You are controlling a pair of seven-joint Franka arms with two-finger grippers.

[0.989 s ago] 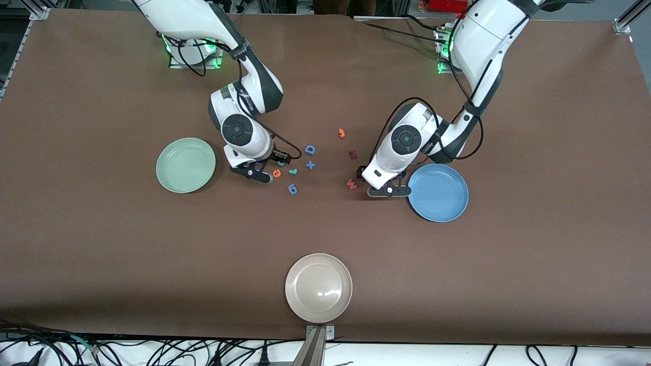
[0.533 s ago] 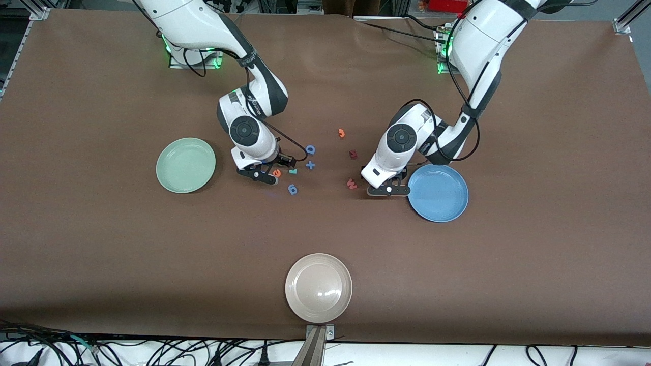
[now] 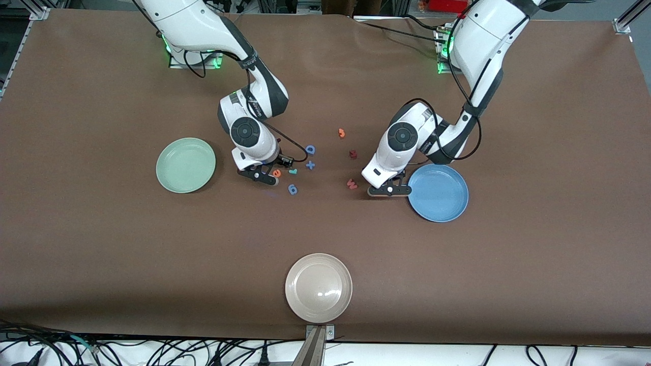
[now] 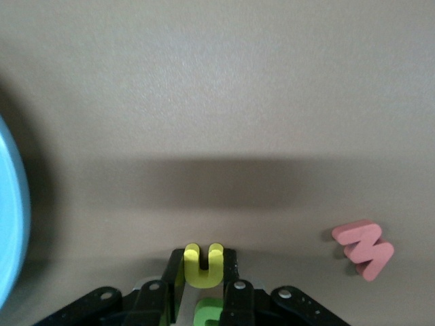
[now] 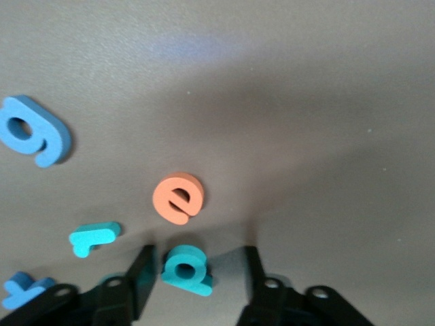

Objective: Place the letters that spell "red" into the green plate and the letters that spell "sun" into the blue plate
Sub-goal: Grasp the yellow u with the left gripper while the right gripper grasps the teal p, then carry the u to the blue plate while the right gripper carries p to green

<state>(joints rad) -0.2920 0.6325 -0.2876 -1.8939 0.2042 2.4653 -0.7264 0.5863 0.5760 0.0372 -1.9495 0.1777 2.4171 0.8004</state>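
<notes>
My left gripper (image 4: 203, 258) is down at the table beside the blue plate (image 3: 438, 193) and is shut on the yellow "u" (image 4: 202, 268). The green "n" (image 4: 211, 312) lies just under the wrist, between the finger bases. My right gripper (image 5: 197, 261) is low over the letter cluster, between the two plates and nearer the green plate (image 3: 185, 165). It is open, with the teal "d" (image 5: 185, 268) lying between its fingers, close against one of them. The orange "e" (image 5: 178, 197) and teal "r" (image 5: 94, 238) lie just past the fingertips. Both plates hold nothing.
A red "w" (image 3: 351, 183) lies beside the left gripper. A dark red letter (image 3: 353, 154) and an orange piece (image 3: 342, 133) lie farther back. A blue "q"-like letter (image 3: 292, 189), blue plus (image 3: 310, 164) and blue "D" (image 3: 310, 149) surround the right gripper's cluster. A beige plate (image 3: 318, 287) sits near the front edge.
The right gripper lowered over the letter cluster and its fingers narrowed around the "d". The left gripper closed on the "u" almost in place.
</notes>
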